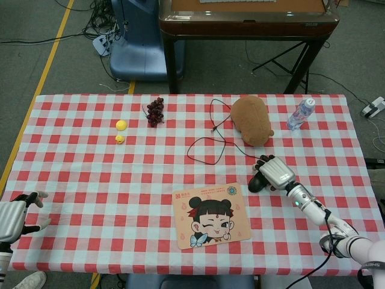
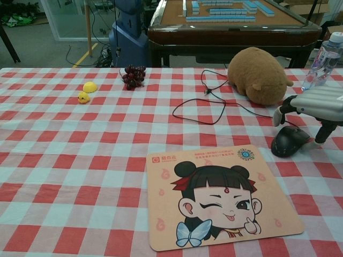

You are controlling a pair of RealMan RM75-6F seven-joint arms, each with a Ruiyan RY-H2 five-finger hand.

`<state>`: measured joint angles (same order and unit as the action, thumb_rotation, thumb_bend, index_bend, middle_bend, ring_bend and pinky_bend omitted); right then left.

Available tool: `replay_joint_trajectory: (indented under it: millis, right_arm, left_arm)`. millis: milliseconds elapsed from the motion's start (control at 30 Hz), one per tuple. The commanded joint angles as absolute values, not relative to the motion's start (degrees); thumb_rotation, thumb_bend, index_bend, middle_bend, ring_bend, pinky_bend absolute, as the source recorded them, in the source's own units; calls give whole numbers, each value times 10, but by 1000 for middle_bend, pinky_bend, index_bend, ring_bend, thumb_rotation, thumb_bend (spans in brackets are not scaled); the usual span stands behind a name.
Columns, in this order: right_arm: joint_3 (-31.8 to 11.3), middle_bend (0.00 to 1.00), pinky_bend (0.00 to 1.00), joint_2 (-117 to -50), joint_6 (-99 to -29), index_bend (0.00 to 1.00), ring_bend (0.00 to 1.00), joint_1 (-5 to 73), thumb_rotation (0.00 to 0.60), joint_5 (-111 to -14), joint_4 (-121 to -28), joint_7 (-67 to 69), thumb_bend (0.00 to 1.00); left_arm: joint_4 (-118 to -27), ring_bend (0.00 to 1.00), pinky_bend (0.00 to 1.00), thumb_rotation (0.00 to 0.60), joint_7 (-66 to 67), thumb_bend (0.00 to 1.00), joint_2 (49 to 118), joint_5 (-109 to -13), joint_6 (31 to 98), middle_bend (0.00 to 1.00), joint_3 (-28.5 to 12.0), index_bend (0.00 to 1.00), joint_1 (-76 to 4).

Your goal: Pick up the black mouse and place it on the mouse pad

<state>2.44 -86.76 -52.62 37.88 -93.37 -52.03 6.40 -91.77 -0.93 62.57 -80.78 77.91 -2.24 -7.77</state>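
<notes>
Covering the table (image 1: 90, 180) is a red-and-white checked cloth, lying flat in both views; the black mouse (image 2: 289, 141) is sitting on that cloth just beside the right edge of the mouse pad (image 2: 220, 195), apart from it and not on it, with its black cable (image 1: 207, 141) looping back across the checks toward the brown plush toy (image 1: 251, 119); the right hand (image 1: 275, 171) is hovering over the mouse with its fingers (image 2: 281, 113) spread and drooping downward (in the chest view the thumb seems to be reaching down beside the mouse's right flank, though whether it is touching I cannot tell), so the hand is looking released and is grasping nothing; the left hand (image 1: 17, 214) is hovering above the near left corner of the table, fingers apart and holding nothing; the mouse pad, printed with a winking cartoon girl, is lying near the front edge; a bunch of dark grapes (image 1: 155, 111), two small yellow items (image 1: 121, 131) and a clear water bottle (image 1: 300, 113) are standing farther back; beyond the table a dark wooden mahjong table (image 2: 225, 21) is standing on a grey floor, with a blue machine base (image 1: 139, 42) and loose cables beside it.
</notes>
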Motion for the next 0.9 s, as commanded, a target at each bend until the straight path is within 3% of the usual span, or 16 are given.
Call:
replay_joint_trajectory:
  millis: [33, 433, 900]
  right_arm:
    - [25, 303, 273, -867, -517, 321, 156, 382, 600, -928, -525, 47, 125]
    - [20, 280, 230, -863, -501, 406, 139, 387, 600, -908, -544, 9, 195]
    - [28, 280, 229, -833, -549, 456, 139, 394, 600, -942, -583, 36, 201]
  left_arm:
    - [-918, 385, 549, 600, -10, 119, 625, -808, 779, 499, -23, 427, -78]
    - [-918, 385, 549, 600, -13, 119, 623, -807, 779, 499, -23, 427, -77]
    - [-917, 385, 549, 600, -10, 119, 625, -804, 776, 499, -24, 427, -79]
